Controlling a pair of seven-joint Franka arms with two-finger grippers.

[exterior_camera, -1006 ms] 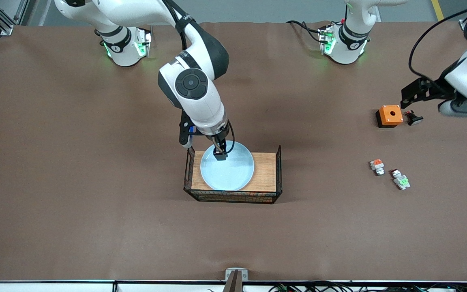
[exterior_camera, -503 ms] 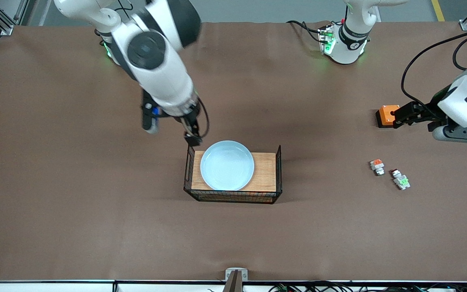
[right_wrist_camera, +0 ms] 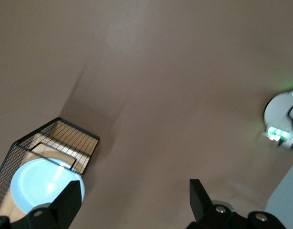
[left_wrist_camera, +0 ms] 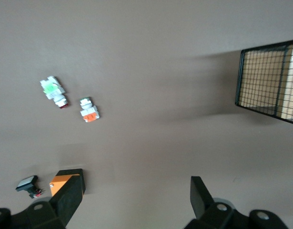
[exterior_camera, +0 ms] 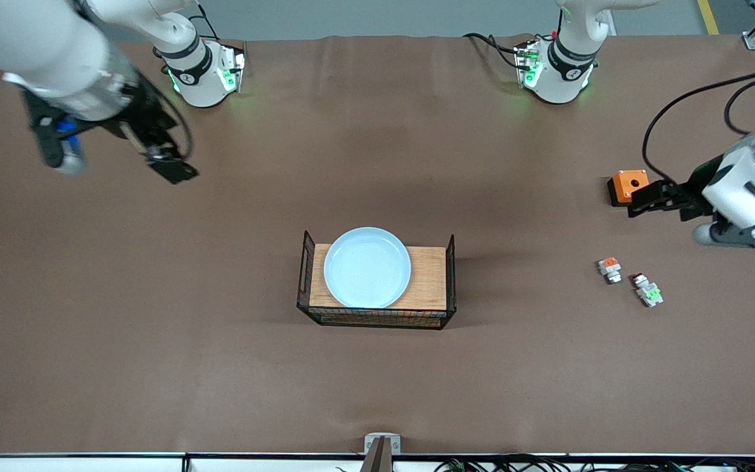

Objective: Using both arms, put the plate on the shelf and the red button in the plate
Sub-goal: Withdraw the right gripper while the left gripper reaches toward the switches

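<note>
Front view gives me the round, shallow, pale blue plate (exterior_camera: 367, 267) lying flat on the wooden floor of a black wire basket (exterior_camera: 449, 275) at the middle of the brown table (exterior_camera: 220, 367); my right wrist view catches the same plate (right_wrist_camera: 44, 186) inside the mesh. The red button (exterior_camera: 646, 289), a small white-grey piece with a green block and a dark red cap, lies on the table toward the left arm's end, well apart from the basket, and my left wrist view shows it too (left_wrist_camera: 54, 91). Just beside it sits a similar small white piece with an orange-red block (exterior_camera: 609, 269). Farther from the camera is a square orange box with a round hole on top (exterior_camera: 628, 185).

My left claw (exterior_camera: 646, 199) is up over the table beside that orange box, fingers wide apart and holding nothing. My right claw (exterior_camera: 169, 165) hangs over bare table near the right arm's end, spread open and empty.
</note>
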